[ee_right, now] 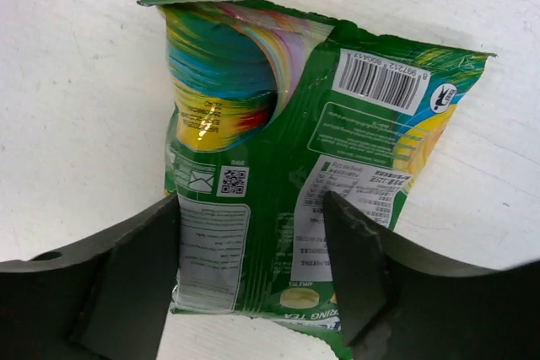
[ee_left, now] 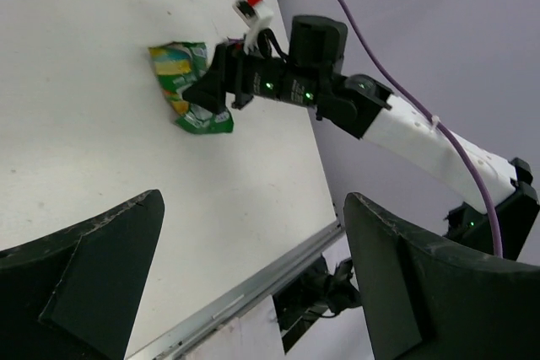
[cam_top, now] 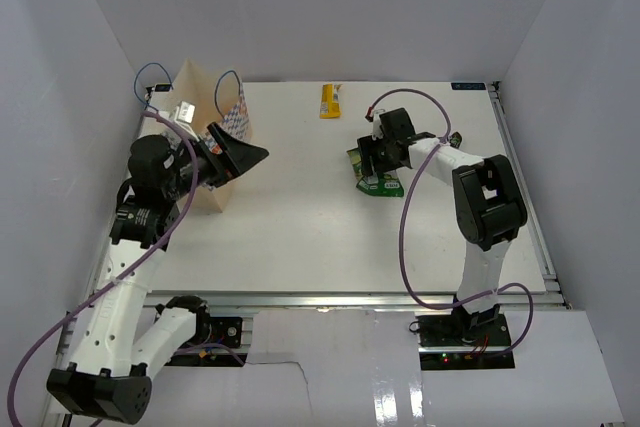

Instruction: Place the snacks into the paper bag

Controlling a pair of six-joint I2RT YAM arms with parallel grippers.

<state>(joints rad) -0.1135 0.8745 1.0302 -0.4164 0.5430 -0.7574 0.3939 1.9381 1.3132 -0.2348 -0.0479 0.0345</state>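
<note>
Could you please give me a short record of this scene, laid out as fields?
paper bag: upright, far left
left gripper: jaws open, empty, by the paper bag
right gripper: jaws open, straddling the green bag
green bag: lying flat, barcode side up
yellow wrapper: alone near the far edge
</note>
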